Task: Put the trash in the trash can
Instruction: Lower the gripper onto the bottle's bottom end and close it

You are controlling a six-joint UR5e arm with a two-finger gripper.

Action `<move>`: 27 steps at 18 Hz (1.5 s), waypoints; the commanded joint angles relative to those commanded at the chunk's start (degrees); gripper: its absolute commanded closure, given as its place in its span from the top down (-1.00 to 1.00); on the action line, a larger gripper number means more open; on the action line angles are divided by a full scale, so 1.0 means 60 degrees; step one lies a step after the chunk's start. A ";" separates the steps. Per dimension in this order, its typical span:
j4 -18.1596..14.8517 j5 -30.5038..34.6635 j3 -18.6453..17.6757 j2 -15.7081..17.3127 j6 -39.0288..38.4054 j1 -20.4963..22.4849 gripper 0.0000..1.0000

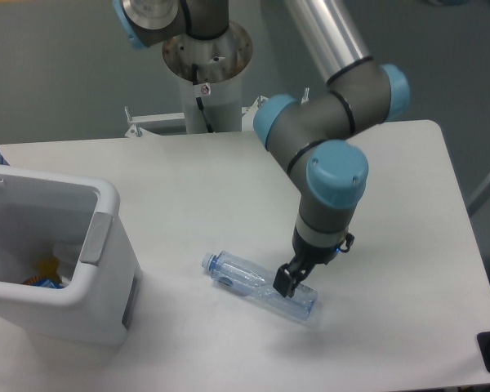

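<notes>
Bottle: crushed clear plastic, bluish cap pointing left, lying on its side on white table, near front edge. Gripper above bottle's right half, not touching it; finger spacing cannot be told from this angle. Trash can standing well left of bottle, some contents visible inside.

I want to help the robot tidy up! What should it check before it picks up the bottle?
1. Hand down at the bottle: not yet, it is above the bottle's thick end.
2. Fingers closed on the bottle: cannot tell, the wrist hides them.
3. Bottle lying flat on the table: ok.
4. Trash can open on top: ok.
5. Room inside the trash can: ok, only a few things show at the bottom.
6. Path from bottle to trash can: ok, nothing stands between them.
</notes>
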 joint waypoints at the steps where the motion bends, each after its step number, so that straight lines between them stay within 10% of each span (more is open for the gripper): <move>1: 0.0015 0.0059 0.0015 -0.0073 -0.0088 0.0000 1.00; 23: 0.0015 0.1669 0.0630 -0.1333 -0.1656 -0.0629 1.00; 27: 0.0000 0.2066 0.0732 -0.1509 -0.1788 -0.0703 0.71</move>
